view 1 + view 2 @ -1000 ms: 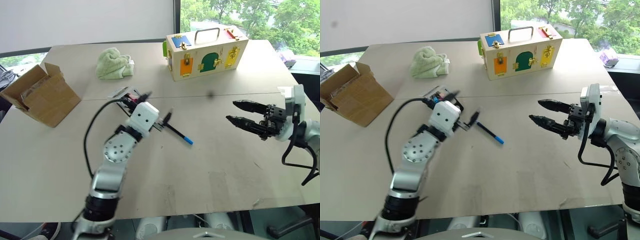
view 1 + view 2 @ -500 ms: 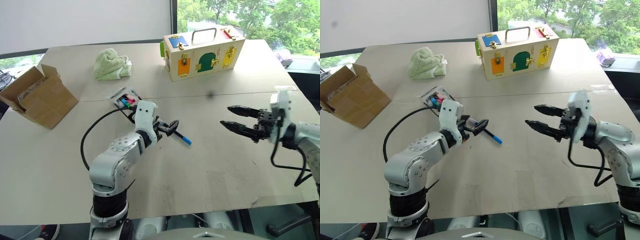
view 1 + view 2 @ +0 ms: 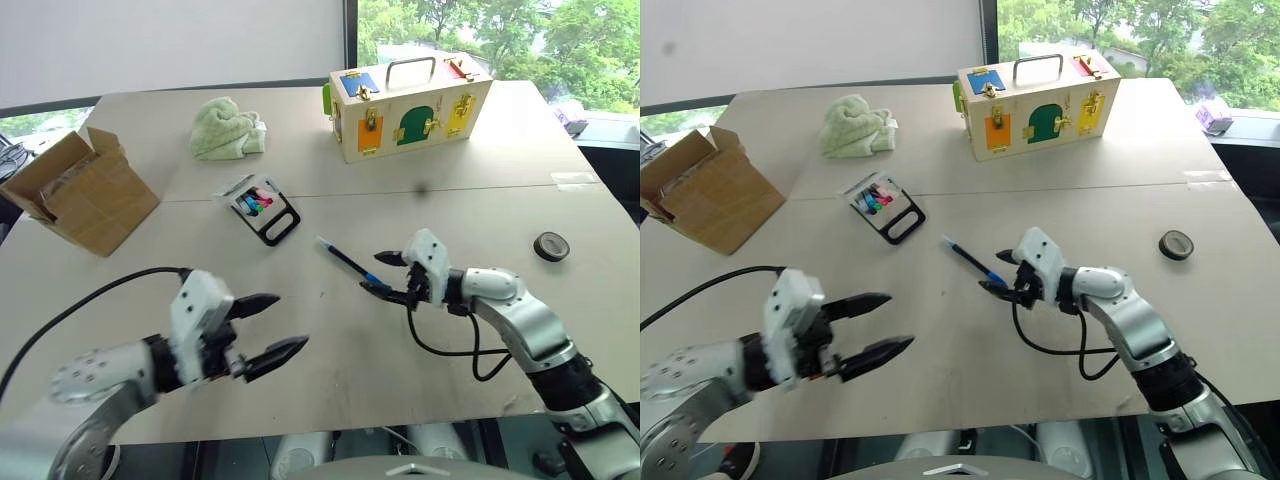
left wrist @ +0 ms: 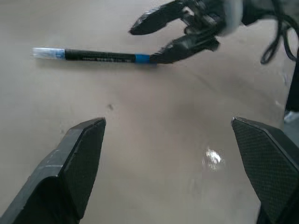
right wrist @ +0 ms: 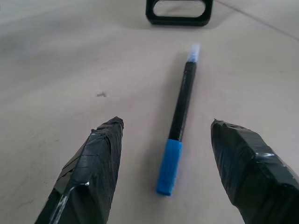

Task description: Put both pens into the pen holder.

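One blue-capped pen [image 3: 348,262] between tape roll [image 3: 549,245] and pen holder [image 3: 260,208].

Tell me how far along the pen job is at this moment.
Done, apparently: the pen holder already holds coloured items, though I cannot tell whether the orange-ended pen is among them. In hand: the right tool is open, straddling the blue-capped pen lying on the table, not gripping it. The left tool is open and empty, near the table's front edge. Left: grasp that pen and place it in the holder.

Bright daylight from windows, soft shadows, left wrist view blurred, glare spot on table [image 4: 212,158]
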